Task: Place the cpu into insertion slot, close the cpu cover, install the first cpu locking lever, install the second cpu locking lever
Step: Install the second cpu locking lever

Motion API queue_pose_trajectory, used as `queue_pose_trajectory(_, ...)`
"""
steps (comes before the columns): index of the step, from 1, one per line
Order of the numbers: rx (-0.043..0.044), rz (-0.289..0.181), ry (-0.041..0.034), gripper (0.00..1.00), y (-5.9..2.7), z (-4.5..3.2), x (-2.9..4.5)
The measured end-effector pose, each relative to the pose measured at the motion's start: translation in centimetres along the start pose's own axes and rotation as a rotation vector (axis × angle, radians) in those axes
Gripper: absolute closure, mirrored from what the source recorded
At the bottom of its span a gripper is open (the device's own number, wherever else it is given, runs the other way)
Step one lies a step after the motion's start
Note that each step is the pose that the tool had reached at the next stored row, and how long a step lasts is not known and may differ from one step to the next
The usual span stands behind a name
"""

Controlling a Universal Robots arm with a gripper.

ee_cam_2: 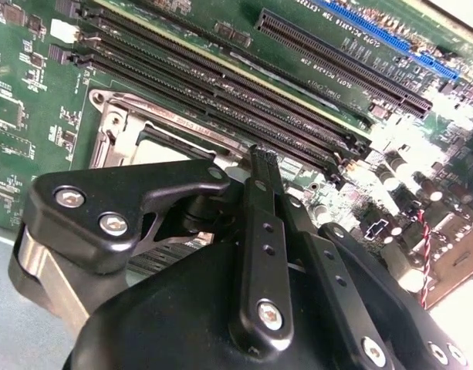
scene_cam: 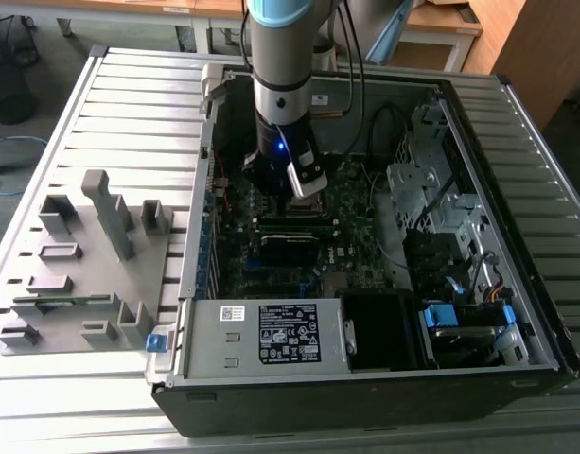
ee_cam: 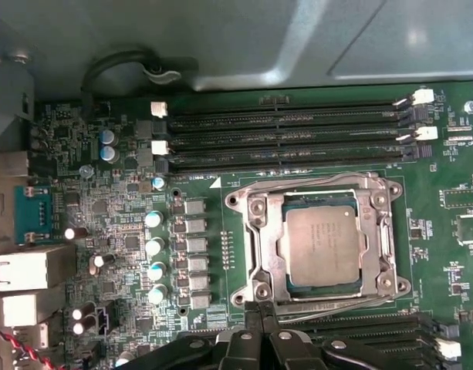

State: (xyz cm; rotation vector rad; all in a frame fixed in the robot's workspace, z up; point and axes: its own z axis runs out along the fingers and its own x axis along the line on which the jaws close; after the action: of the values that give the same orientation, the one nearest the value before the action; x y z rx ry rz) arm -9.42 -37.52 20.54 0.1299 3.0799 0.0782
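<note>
We see the exterior view evenly lit from above, with pale sheen along the ribs of the tabletop [scene_cam: 129,104], while the inside of the open computer case [scene_cam: 517,312] falls into deep shadow and its details sink into dark. A small blue light glows on the arm [scene_cam: 282,145]. In the first wrist view the motherboard [ee_cam: 89,154] is bright and sharp, and the metal top of the cpu [ee_cam: 322,245] gives back a dull soft glare; the grey case wall above carries a broad washed reflection. In the second wrist view the gripper [ee_cam_2: 263,166] looms close, glossy highlights on its black links, shadowing the board beneath.
</note>
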Motion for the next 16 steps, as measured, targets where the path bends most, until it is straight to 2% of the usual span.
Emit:
queue_pose_trajectory(10, -0.0001, 0.0, 0.0001, 0.9, -0.05, 0.41, 0.35)
queue_pose_trajectory(16, -0.0016, 0.0, 0.0004, 0.9, -0.11, 0.58, 0.84)
